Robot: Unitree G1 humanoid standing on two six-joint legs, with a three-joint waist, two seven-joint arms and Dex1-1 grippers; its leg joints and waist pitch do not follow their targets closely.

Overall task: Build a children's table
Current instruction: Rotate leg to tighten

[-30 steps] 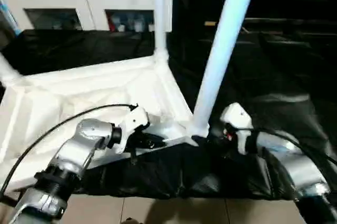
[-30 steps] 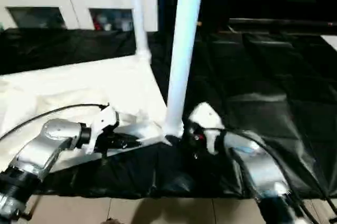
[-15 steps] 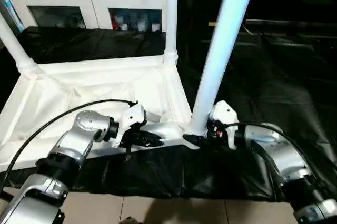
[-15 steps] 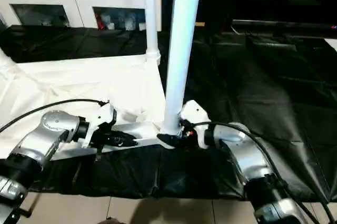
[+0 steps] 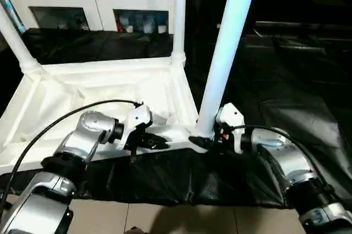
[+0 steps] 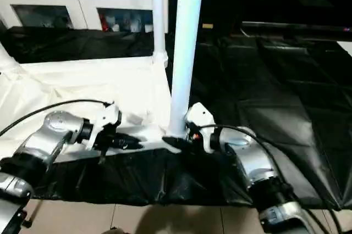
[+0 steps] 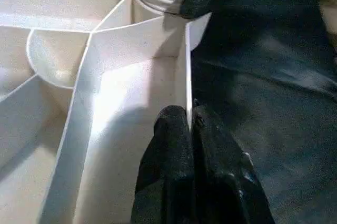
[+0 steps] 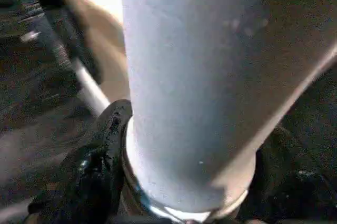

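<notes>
White plastic, upside down: the children's table (image 5: pixel 99 94) lies on the black-sheeted work table (image 5: pixel 286 80).

Nearest, the left gripper (image 7: pixel 190 129) is pinched shut on the table's near rim wall, while the right gripper (image 5: pixel 206 141) clasps the foot of the near leg (image 5: pixel 223 58) in its corner socket. Since a second ago that leg stands straighter, so it seems seated. Behind, two more legs rise; beyond, a white cabinet (image 5: pixel 71 3) holds small items behind glass.
</notes>
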